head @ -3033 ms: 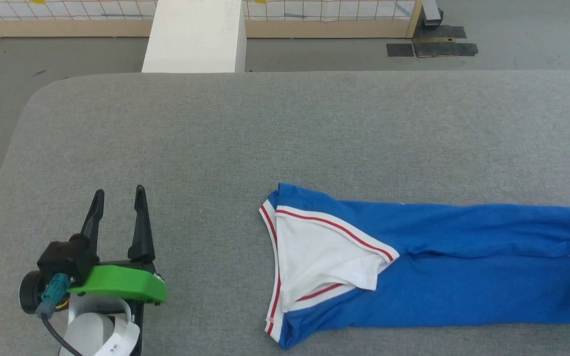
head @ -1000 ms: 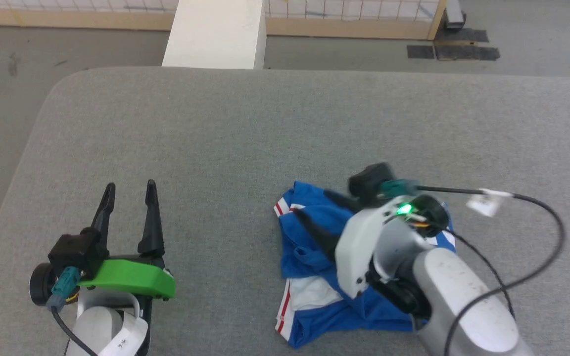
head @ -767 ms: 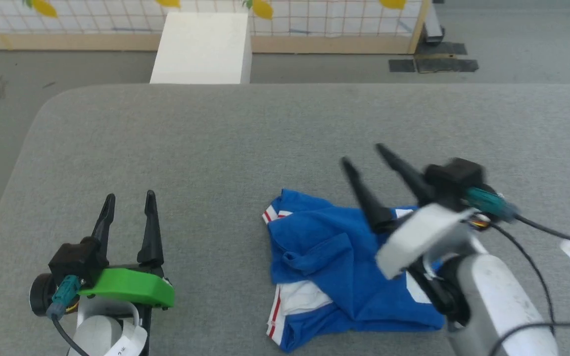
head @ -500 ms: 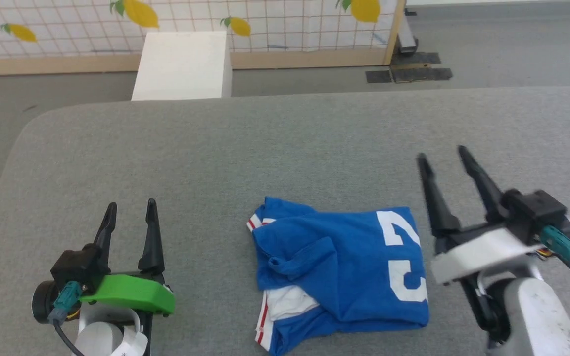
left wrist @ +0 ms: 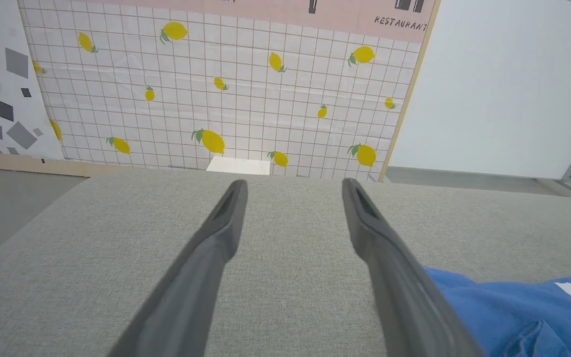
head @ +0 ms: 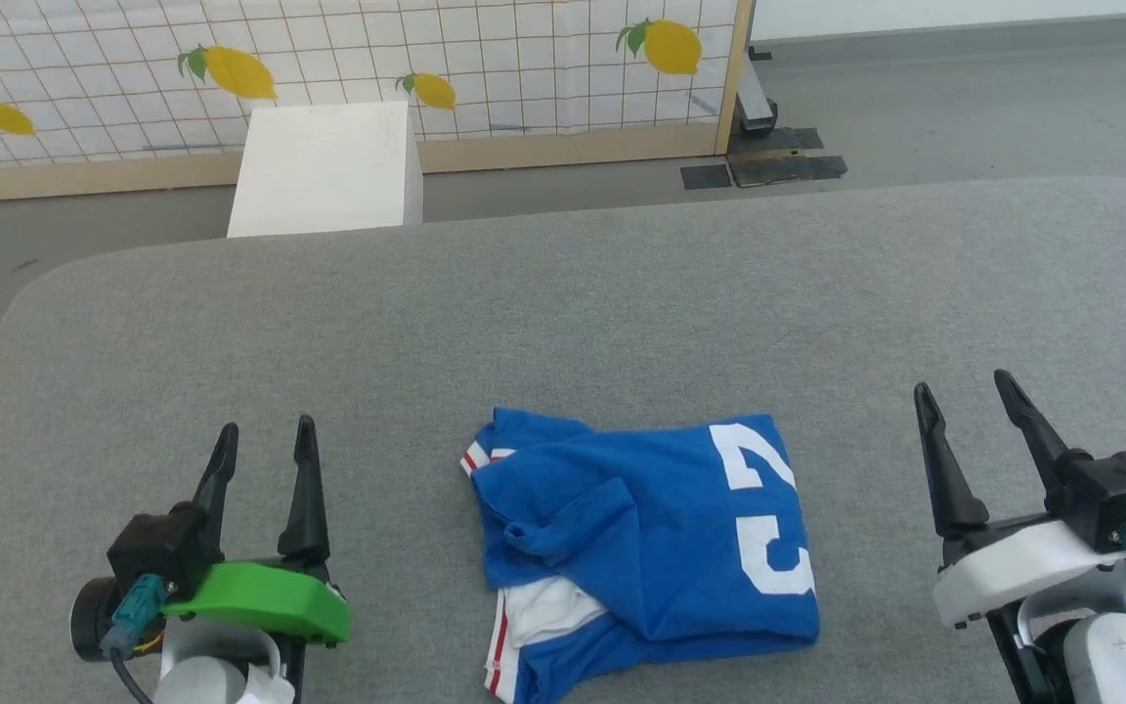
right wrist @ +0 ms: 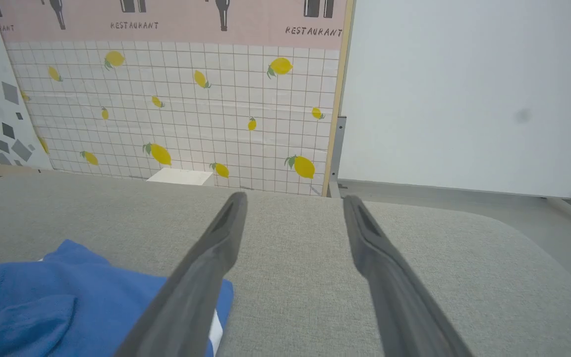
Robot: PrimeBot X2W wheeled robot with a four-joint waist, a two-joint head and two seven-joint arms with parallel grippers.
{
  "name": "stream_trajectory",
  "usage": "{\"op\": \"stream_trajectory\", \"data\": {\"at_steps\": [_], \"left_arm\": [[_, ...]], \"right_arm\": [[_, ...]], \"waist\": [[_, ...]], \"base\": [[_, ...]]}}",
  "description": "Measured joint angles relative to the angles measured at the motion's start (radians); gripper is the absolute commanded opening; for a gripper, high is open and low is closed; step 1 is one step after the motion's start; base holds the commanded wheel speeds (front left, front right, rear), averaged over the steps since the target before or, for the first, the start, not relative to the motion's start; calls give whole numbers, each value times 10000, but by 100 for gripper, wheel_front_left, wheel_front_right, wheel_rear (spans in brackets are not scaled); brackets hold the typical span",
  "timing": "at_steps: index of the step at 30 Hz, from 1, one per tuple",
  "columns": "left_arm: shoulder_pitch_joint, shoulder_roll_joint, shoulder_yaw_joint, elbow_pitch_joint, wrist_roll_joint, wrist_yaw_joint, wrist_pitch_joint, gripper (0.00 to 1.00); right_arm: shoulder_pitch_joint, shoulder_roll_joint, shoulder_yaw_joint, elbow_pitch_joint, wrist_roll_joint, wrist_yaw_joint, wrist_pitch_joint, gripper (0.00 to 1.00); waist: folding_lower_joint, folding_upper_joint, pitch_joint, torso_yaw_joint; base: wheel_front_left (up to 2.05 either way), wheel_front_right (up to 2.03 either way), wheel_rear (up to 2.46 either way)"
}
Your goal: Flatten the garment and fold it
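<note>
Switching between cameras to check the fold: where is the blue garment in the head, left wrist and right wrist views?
Head view: the garment lies low in the centre on the grey table.
Left wrist view: the garment is in the bottom right corner.
Right wrist view: the garment is in the bottom left corner.
Shared landmark: the white box beyond the table's far edge, before the lemon-print wall.

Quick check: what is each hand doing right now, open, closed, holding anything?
Left hand: open, holding nothing, clear of the blue jersey.
Right hand: open, holding nothing, also clear of it.
</note>
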Motion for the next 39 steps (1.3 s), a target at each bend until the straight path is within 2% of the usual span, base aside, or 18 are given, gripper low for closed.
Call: {"op": "stream_trajectory", "data": {"at_steps": [6, 20, 22, 25, 29, 31, 35, 39], "left_arm": [[150, 0, -15, -2, -23, 0, 0, 100], [165, -2, -15, -2, -36, 0, 0, 100], [165, -2, -13, -4, -36, 0, 0, 100], [165, -8, -12, -10, -36, -2, 0, 100], [165, -10, -8, -13, -35, 0, 0, 100], [165, -10, -12, -13, -35, 0, 0, 100], [164, -12, -4, -17, -31, -2, 0, 100], [158, -13, -29, -27, -31, -2, 0, 100]], "right_arm": [[48, -224, 163, 151, 230, 0, -67, 100], [73, -161, 226, 119, 351, 0, -144, 100], [92, 56, 203, 150, 1141, 0, 36, 100], [103, 543, -19, 326, 3567, 0, 1103, 100], [100, 807, -786, 757, 6838, -2, 3716, 100], [61, 855, -1294, 1137, 7802, -2, 5005, 100], [-300, 953, -2374, 2389, 8669, -2, 7568, 100], [-1128, 966, -3219, 3664, 8705, -4, 9269, 100]], "waist": [[0, 0, -29, 6], [0, 0, 37, 37], [0, 0, 50, 37], [0, 0, 64, 47], [0, 0, 80, 68], [0, 0, 95, 100], [0, 0, 143, 176], [0, 0, 218, 291]], "base": [[0, 0, 0], [0, 0, 0], [0, 0, 0], [0, 0, 0], [0, 0, 0], [0, 0, 0], [0, 0, 0], [0, 0, 0]]}}
